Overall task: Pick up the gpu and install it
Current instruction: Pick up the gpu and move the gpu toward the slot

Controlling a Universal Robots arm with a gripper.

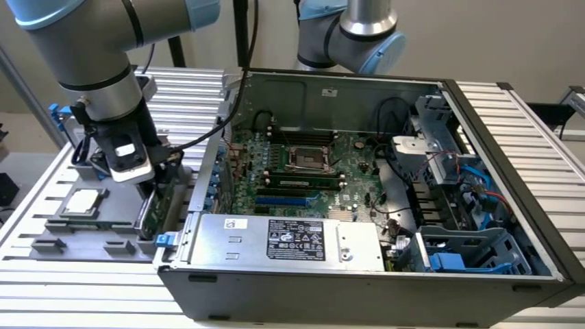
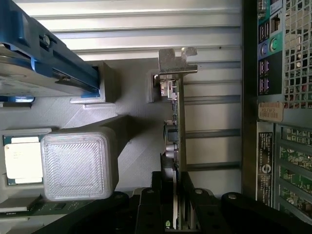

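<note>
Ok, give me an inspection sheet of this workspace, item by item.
surface: ribbed metal table carrying a grey fixture tray beside the open computer case
job's things: gpu standing on edge in the tray, outside the case
clutter: processor chip and hard drive with blue rails in the tray
grippers: gripper down at the gpu's edge; grip unclear
cables: black cable hanging by the arm; blue cables inside the case
surroundings: second arm behind the case
</note>
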